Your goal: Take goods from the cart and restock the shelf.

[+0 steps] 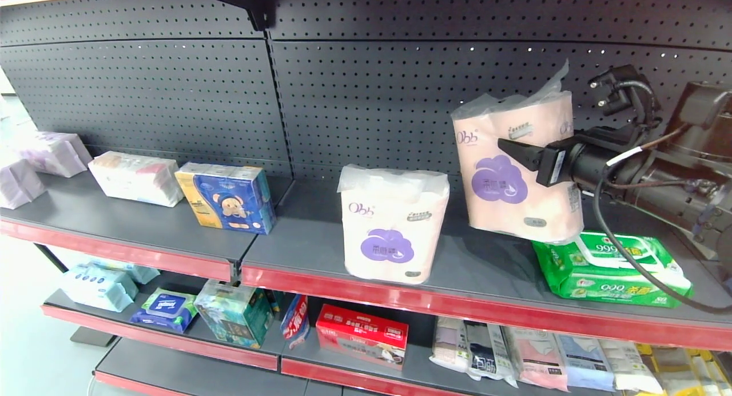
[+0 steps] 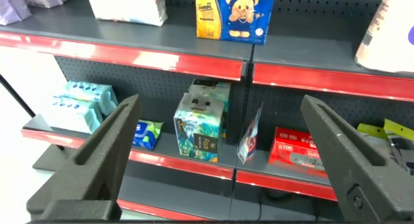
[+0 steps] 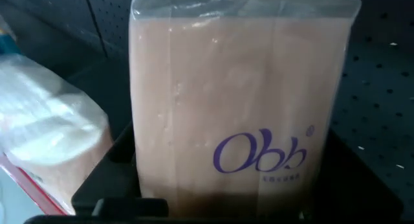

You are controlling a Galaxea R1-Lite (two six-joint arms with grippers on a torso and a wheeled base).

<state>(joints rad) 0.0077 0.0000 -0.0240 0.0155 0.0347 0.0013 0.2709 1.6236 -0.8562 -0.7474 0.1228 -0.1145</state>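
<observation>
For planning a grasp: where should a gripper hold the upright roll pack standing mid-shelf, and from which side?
Likely across the roll pack, side faces at mid height, from the open front: it stands upright, both sides free, top loose film.

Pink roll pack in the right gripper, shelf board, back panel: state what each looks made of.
Pink roll pack: thin clear plastic film, glossy and crinkled, with a loose flap on top, over what look like soft paper rolls. Shelf board: probably painted metal, matte dark grey, with a glossy red front strip. Back panel: likely sheet metal, matte dark, punched with regular holes.
</observation>
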